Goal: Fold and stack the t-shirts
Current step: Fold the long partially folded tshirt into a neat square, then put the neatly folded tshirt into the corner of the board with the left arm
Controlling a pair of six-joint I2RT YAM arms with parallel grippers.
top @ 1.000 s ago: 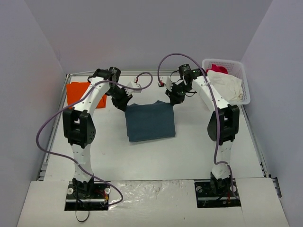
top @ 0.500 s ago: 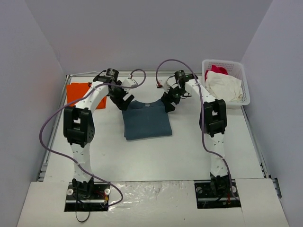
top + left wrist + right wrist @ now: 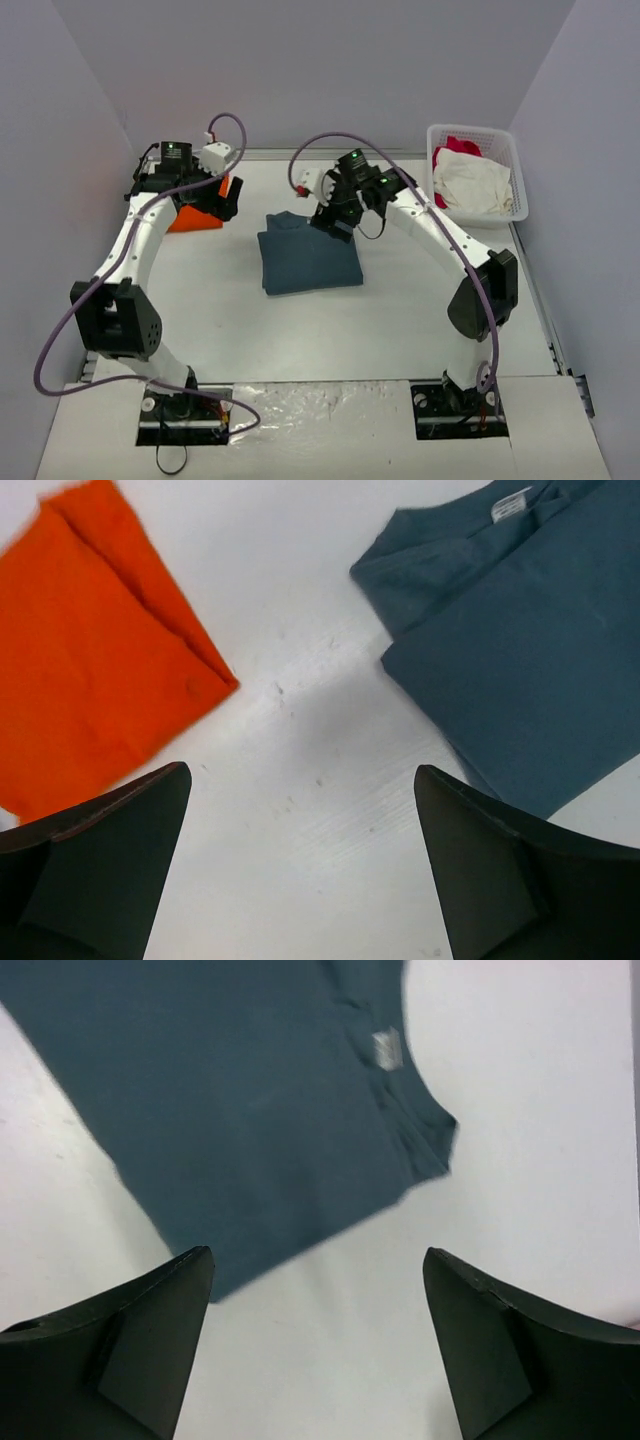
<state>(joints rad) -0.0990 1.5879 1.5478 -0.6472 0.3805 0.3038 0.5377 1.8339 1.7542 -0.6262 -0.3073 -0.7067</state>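
Note:
A slate-blue t-shirt [image 3: 308, 260] lies folded flat on the white table [image 3: 400, 310], its collar end and label toward the back. It also shows in the left wrist view [image 3: 520, 650] and the right wrist view [image 3: 230, 1110]. A folded orange t-shirt [image 3: 183, 218] lies at the back left, partly hidden by my left arm, and shows as the orange cloth [image 3: 90, 680] in the left wrist view. My left gripper [image 3: 222, 203] [image 3: 300, 772] hangs open over bare table between the two shirts. My right gripper [image 3: 335, 222] [image 3: 317, 1253] is open above the blue shirt's far right corner, holding nothing.
A white basket [image 3: 517, 170] stands at the back right with a white garment [image 3: 475, 185] and a red-pink garment [image 3: 460, 146] in it. Grey walls close in the table on three sides. A metal rail [image 3: 118, 260] runs along the left edge.
Both grippers have opened and let go of the blue shirt's far edge, which now lies folded. The left arm swung left toward the orange shirt; the right gripper shifted left.

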